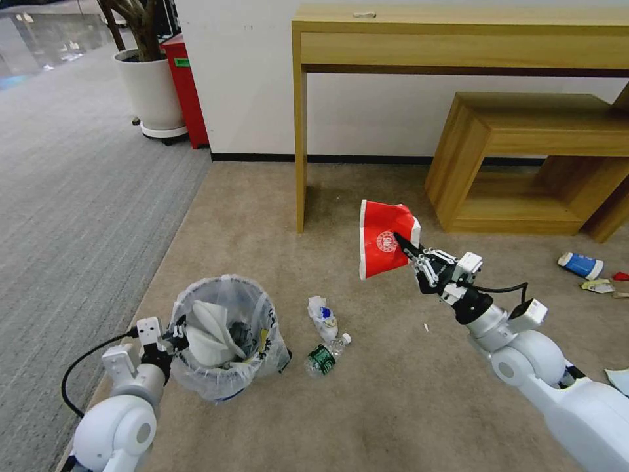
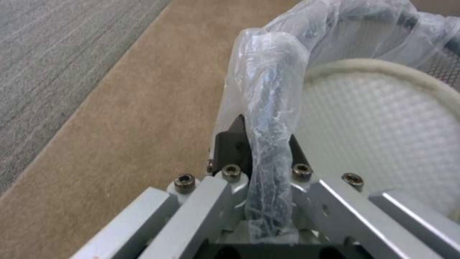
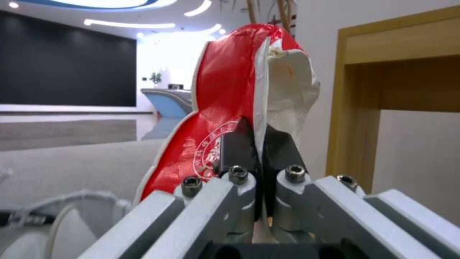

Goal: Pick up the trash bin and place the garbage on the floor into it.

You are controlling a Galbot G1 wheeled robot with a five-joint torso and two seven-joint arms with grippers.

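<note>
Beige carpet (image 1: 406, 406) beneath a wooden console table (image 1: 458, 39). Trash bin (image 1: 226, 341): round, black, lined with a wrinkled clear bag, one white slipper (image 1: 209, 331) inside. Left gripper (image 1: 175, 339), arm low and extended forward, clamps the bagged rim (image 2: 273, 144). Right gripper (image 1: 406, 250), arm raised and reaching forward, pinches one creased red-white packet (image 1: 383, 239) held aloft. Between the grippers on the floor: one clear bottle with green label (image 1: 324, 357), one crumpled wrapper (image 1: 322, 316). Beyond the right gripper: one blue-white cup (image 1: 580, 265).
</note>
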